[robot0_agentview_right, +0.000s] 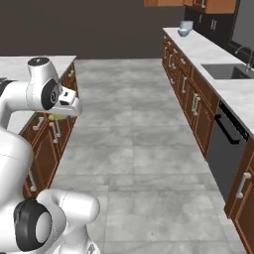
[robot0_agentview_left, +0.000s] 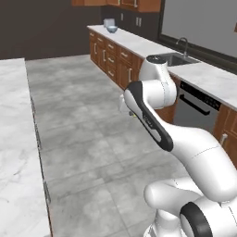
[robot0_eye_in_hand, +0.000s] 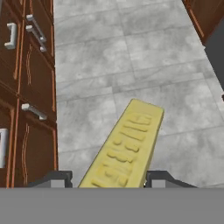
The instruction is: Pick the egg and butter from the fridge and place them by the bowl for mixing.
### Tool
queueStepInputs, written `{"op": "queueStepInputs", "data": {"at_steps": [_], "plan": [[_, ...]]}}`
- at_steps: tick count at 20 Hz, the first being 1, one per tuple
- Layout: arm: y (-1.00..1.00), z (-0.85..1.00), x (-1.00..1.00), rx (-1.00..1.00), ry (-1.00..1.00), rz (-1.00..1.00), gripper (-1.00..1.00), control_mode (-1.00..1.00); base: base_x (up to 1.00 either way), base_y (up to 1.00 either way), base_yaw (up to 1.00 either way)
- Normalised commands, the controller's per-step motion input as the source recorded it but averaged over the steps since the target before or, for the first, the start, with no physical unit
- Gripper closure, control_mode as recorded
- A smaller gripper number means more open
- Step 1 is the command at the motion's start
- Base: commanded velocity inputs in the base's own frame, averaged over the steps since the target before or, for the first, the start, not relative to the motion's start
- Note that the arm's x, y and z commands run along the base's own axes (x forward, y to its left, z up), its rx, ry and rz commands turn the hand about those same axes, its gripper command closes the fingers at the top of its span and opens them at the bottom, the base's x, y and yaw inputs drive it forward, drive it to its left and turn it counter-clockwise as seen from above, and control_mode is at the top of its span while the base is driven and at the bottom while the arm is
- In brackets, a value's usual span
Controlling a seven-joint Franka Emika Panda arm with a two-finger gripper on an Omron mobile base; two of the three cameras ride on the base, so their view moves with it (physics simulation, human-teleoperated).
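Butter [robot0_eye_in_hand: 124,151] lengthwise between jaws, pointing forward.

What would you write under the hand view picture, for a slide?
The gripper carries the butter, a pale-yellow stick clamped between its two dark fingertips, above the grey tiled floor.

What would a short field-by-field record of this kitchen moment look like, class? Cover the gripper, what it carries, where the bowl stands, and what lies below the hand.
gripper: shut on the butter, one fingertip on each side of it
butter: pale-yellow stick with raised lettering, pointing away from the hand
bowl: light blue-grey, on the far end of the counter by the wall
sink: set in the same counter, nearer the robot
below the hand: grey tiled floor, wooden cabinet doors beside it
egg: cannot tell
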Motion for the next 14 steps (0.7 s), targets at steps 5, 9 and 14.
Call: {"op": "queueStepInputs", "data": {"at_steps": [5,9,14], "plan": [[0.0,0.0,0.0,0.0,0.0,0.0,1.0,1.0,0.69,-0.36,0.0],[0.0,0.0,0.0,0.0,0.0,0.0,1.0,1.0,0.68,-0.36,0.0],[0.0,0.0,0.0,0.0,0.0,0.0,1.0,1.0,0.75,-0.29,0.0]]}}
